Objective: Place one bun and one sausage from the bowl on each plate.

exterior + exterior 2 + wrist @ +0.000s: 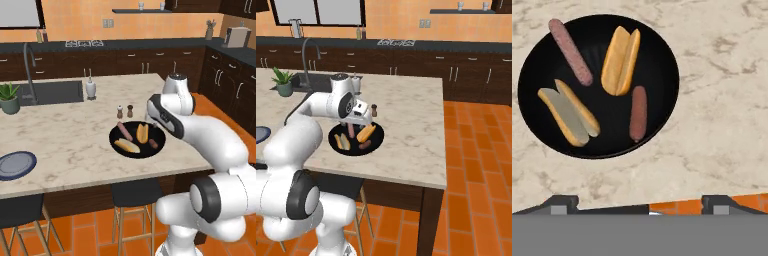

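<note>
The counter [722, 100] looks like veined, polished marble, the bowl [662, 60] smooth matt black, the bun [619, 60] soft-crusted golden bread.

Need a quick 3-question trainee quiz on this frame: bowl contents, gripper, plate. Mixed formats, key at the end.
1. True or false: both buns and both sausages lie in the black bowl.
2. Multiple choice: the gripper is A) shut on a bun, B) open above the bowl, holding nothing, C) shut on a sausage.
3. Fill in: the blue-grey plate sits at the counter's ___ edge in the left base view.

Key:
1. True. One bun lies closed, the other bun open, paler side up, with one sausage beside them and the other sausage too.
2. B
3. left
</note>
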Motion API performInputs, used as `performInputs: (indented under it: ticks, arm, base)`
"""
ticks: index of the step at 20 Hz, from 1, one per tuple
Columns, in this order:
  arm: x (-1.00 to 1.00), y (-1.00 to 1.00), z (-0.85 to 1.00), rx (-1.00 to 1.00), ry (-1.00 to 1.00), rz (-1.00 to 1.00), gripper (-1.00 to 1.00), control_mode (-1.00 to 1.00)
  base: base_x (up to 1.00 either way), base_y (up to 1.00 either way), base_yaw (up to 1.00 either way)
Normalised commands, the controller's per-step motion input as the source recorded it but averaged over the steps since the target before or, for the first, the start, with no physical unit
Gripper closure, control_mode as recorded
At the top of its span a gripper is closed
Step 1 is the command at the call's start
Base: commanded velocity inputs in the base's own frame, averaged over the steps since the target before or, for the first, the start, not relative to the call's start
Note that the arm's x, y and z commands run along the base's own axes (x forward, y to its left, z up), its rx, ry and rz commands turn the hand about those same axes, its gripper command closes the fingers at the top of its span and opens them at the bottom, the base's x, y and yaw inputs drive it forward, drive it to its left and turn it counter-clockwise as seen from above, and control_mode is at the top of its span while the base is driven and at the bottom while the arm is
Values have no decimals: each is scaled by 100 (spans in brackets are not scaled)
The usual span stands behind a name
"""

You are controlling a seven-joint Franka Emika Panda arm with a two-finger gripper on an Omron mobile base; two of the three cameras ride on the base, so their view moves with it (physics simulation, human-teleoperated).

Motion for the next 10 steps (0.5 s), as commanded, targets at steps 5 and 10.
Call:
performInputs:
  ticks: [5, 10]
  arm:
    - [79, 13, -57, 6, 2, -11, -100, -100]
    - [40, 3, -44, 9, 5, 0, -100, -100]
  base:
    - [0, 0, 0]
    - [0, 0, 0]
